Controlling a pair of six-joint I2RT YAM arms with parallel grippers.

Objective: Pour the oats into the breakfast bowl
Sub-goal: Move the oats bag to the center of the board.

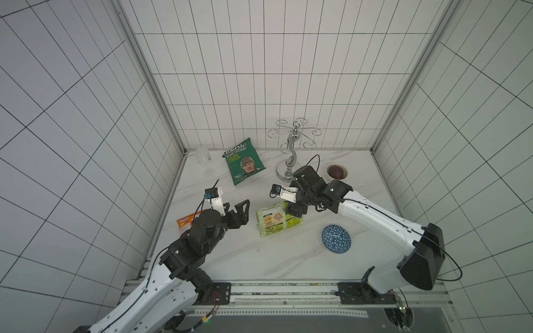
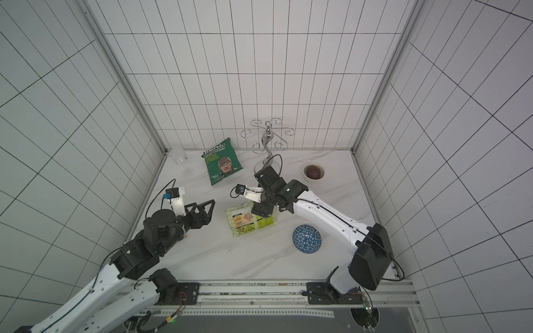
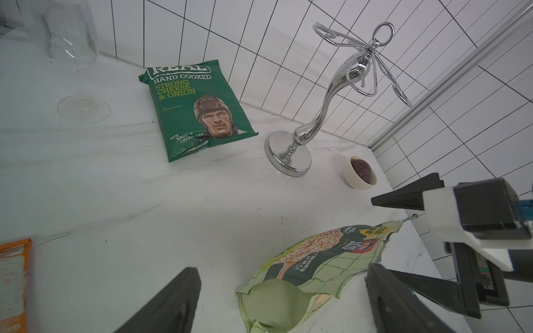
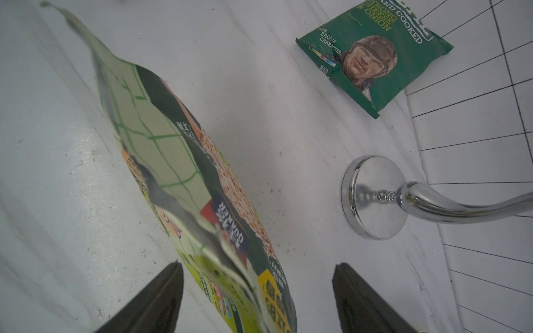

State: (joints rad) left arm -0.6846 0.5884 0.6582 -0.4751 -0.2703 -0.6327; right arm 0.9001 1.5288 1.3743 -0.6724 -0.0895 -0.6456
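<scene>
The lime-green oats pouch [image 1: 274,222] [image 2: 245,222] rests on the marble table [image 1: 259,259] near the middle; the flakes themselves are hidden inside it. My right gripper [image 1: 294,212] [image 4: 259,265] is over the pouch's right end. It is open, with the pouch [image 4: 173,161] between its fingers and a gap on both sides. My left gripper [image 1: 246,212] [image 3: 281,268] is open just left of the pouch [image 3: 317,259], apart from it and facing its base. The breakfast bowl [image 1: 336,239] [image 2: 307,238] sits right of the pouch, showing its blue triangle-patterned inside.
A dark green crisp bag [image 1: 243,165] lies at the back. A wine glass [image 1: 205,161] stands in the back left corner. A chrome hook stand [image 1: 288,170] and a cream bowl [image 1: 336,171] are behind my right arm. An orange packet [image 1: 186,223] lies under my left wrist.
</scene>
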